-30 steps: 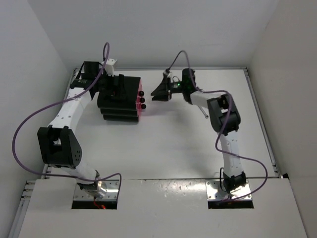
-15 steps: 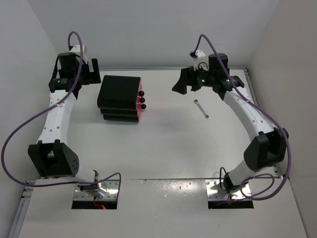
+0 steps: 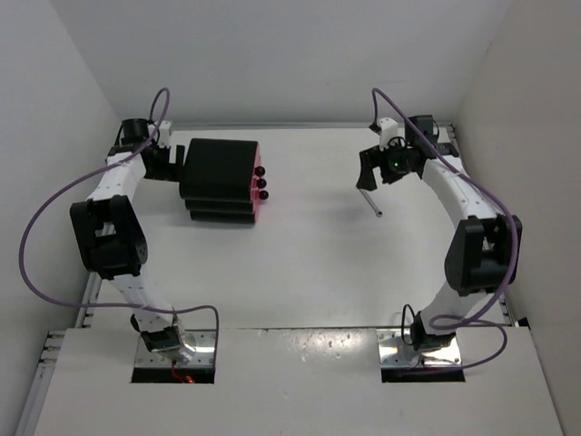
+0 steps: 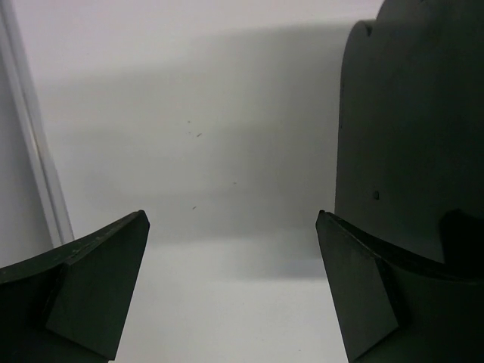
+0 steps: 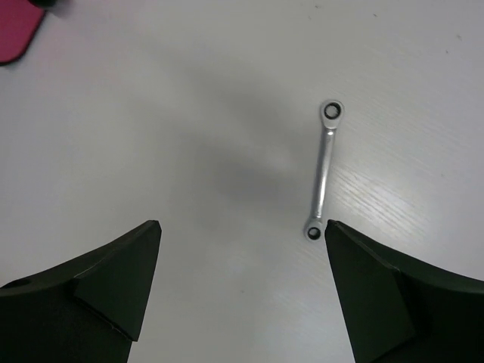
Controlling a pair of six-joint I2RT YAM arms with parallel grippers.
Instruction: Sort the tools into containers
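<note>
White walls box in the white desk [image 3: 309,263], and both arms have just swung outward. A second ago the right end effector [image 5: 240,227] hung in front of the magenta-pink drawers [image 3: 253,191] and the left end effector [image 4: 233,223] sat on top of the black boxy cabinet [image 3: 218,173]. Now both are off it. The three round black knobs [image 3: 261,183] line up flush, so I read the drawers as shut, and I see no other tool lying out. That leaves one job, I reckon: the thin silver rod with a ring at each end [image 5: 321,172]. It hasn't budged and lies flat on the desk, well apart from the cabinet, over on the right.

My right end effector is released, jaws spread wide with nothing between them, looking down at the desk. In its wrist view the rod sits off-centre. The near ring is just beside the tip of the finger on that view's right, and the shaft runs away ahead rather than between the jaws. Close, but not lined up, so I'd want a small sideways shift before closing.

The left end effector is released too and empty, parked just beside the cabinet's wall on the side away from the drawers.
</note>
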